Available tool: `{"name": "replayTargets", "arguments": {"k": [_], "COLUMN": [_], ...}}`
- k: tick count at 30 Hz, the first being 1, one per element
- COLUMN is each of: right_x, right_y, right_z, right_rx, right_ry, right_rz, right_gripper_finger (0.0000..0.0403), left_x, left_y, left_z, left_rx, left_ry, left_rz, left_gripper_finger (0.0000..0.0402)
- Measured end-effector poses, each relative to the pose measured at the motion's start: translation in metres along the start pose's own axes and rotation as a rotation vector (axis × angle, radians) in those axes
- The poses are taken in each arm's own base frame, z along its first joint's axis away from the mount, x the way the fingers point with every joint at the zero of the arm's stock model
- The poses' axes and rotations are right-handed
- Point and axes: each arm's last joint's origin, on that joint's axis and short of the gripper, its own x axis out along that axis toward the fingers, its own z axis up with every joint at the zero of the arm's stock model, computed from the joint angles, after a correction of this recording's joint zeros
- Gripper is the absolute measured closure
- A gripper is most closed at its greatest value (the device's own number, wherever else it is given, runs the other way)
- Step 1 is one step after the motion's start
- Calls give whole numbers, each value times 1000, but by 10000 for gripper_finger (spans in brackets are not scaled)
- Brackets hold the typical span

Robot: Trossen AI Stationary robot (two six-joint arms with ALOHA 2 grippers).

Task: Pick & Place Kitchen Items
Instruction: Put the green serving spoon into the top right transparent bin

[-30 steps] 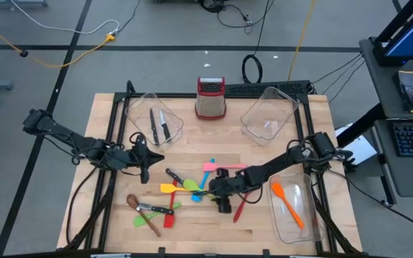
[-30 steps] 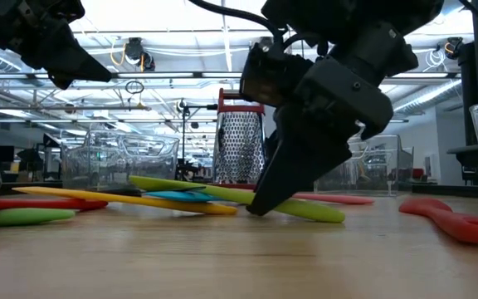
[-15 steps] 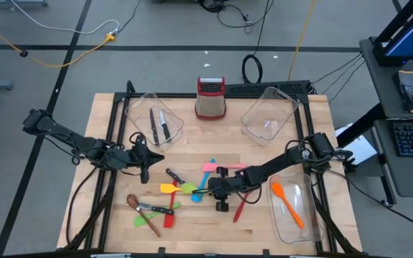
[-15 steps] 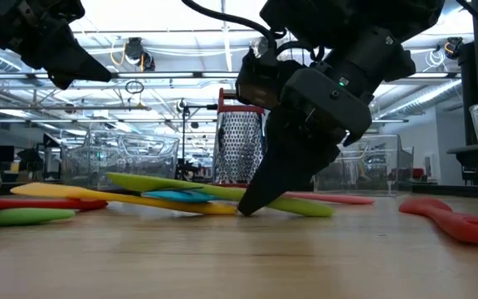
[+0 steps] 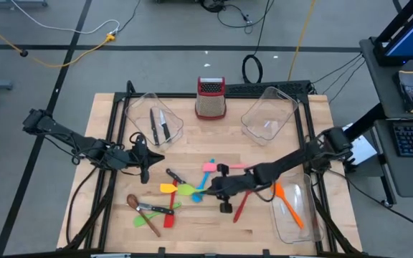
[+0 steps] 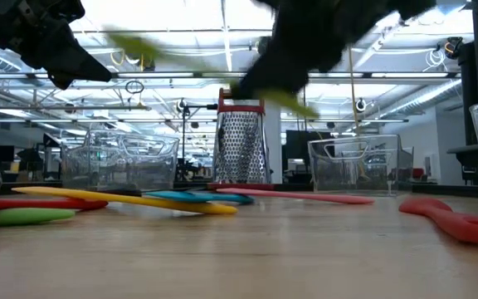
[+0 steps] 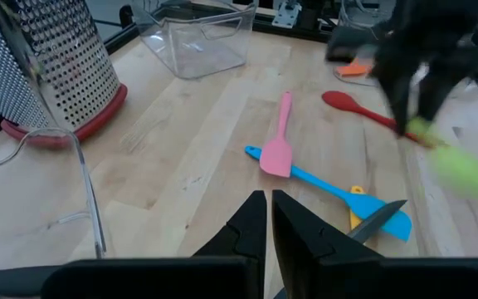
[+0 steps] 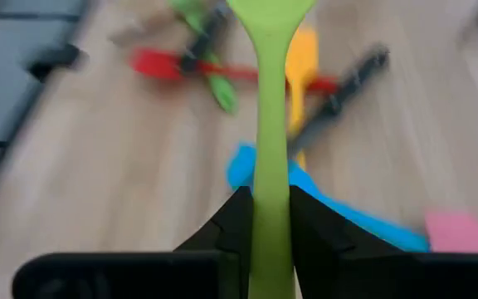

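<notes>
My right gripper [image 5: 208,190] hangs over the middle of the table, shut on a lime-green spatula [image 8: 270,124], whose head [image 5: 187,190] points toward the table's left. Under it a blue spatula [image 5: 201,183], a pink spatula [image 5: 210,166], a yellow spatula [image 5: 167,188] and a black-handled knife [image 5: 174,175] lie flat on the wood. A red spoon [image 5: 240,208] lies just to the right. My left gripper [image 5: 155,158] waits shut above the table's left half, touching nothing. My right gripper pinches the spatula's handle [image 8: 270,187] between its two fingers. The fingers come from the table's right, slanting down, and lie along the handle, which runs on past the fingertips to the head. The spatula [image 6: 139,46] is lifted clear of the table and tilted.
A brown spoon [image 5: 133,201], a red spatula [image 5: 169,218] and a green spatula [image 5: 147,222] lie at the near left. A clear bin with knives [image 5: 140,115] stands back left, another bin [image 5: 269,115] back right, a third [image 5: 300,229] with an orange spatula near right. A grater [image 5: 211,98] stands at the back.
My right gripper has gone up and slightly toward the table's left with the lime-green spatula. The spatula lay across the pile a second ago and now hangs clear of the table, tilted. The other utensils have stayed where they were.
</notes>
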Motion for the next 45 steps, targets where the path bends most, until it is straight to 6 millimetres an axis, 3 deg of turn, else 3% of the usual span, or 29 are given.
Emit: {"name": "replayTargets", "arguments": {"k": [6, 11, 17, 26, 35, 45], "right_x": [-36, -59, -71, -79, -99, -102], "right_y": [7, 10, 11, 17, 15, 6], "right_z": [26, 33, 30, 25, 31, 26], "right_rx": [-193, -367, -477, -577, -495, -322], "right_ry": [-107, -175, -226, -504, -857, -994], "right_rz": [187, 362, 504, 809, 818, 526], "right_gripper_finger": [355, 355, 355, 355, 355, 355], "left_x": [0, 0, 0, 0, 0, 0], "left_y": [0, 0, 0, 0, 0, 0], "left_z": [0, 0, 0, 0, 1, 1], "left_rx": [-1, -2, -3, -23, -28, -31], "left_ry": [0, 0, 0, -2, -6, -6], "left_rz": [0, 0, 0, -2, -3, -3], "left_gripper_finger": [378, 378, 378, 378, 378, 378]}}
